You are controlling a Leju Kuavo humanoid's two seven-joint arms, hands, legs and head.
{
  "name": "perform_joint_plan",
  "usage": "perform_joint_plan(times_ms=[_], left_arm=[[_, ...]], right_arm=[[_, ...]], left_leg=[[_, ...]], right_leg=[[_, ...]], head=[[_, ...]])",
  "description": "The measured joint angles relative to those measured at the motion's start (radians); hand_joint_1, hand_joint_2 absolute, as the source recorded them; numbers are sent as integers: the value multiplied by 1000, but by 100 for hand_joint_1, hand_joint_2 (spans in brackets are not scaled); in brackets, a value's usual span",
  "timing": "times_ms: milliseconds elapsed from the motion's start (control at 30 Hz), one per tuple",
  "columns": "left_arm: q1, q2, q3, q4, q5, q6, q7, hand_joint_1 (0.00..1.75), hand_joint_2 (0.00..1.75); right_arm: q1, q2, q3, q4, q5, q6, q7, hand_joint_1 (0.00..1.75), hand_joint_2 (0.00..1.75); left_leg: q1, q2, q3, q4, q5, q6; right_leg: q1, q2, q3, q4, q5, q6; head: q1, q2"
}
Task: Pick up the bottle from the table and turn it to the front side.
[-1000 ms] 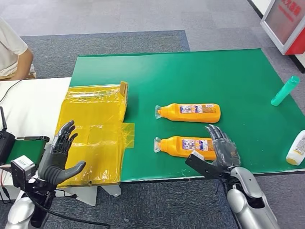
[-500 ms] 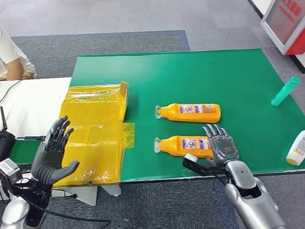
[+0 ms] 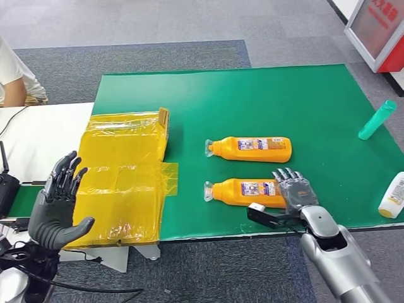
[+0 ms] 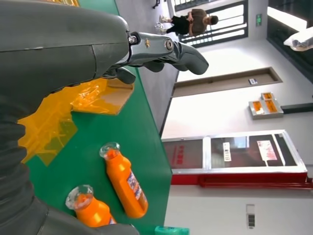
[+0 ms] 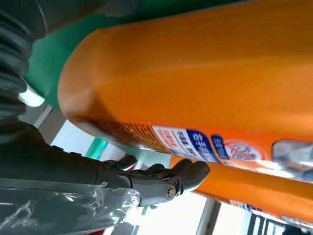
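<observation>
Two orange bottles lie on the green mat [image 3: 295,95]; the near bottle [image 3: 240,192] sits closest to the mat's front edge, the far bottle [image 3: 250,149] just behind it. Over the last second the right hand [image 3: 294,194] has slid in against the near bottle's base end, fingers spread over it, thumb stretched along the mat's front edge, not yet clasped. A grasp looks imminent. The left hand [image 3: 56,205] has drifted back from the mat, spread and empty. Both labels carry blue-and-white print too small to read.
</observation>
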Motion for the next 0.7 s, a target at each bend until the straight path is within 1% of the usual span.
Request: perform_joint_plan(times_ms=[167,367,500,700], left_arm=[[2,0,13,-6,3,-8,-2,0,175],[2,0,20,-6,2,-10,-4,0,175],[2,0,26,-6,3,-12,-5,0,175],[2,0,33,-6,10,-21,-10,0,175]], right_arm=[[-99,0,15,79,-85,167,-14,0,175],[-199,0,73,181,-125,233,-15,0,175],[-254,0,116,239,-154,276,-24,175,175],[-293,0,151,292,-199,281,-33,175,175]], left_leg=[[0,0,4,0,0,0],[0,0,6,0,3,2],[0,0,7,0,4,2],[0,0,7,0,4,2]], right_leg=[[0,0,4,0,0,0],[0,0,7,0,3,0],[0,0,8,0,4,1],[0,0,7,0,5,0]], head=[[0,0],[0,0],[0,0],[0,0]])
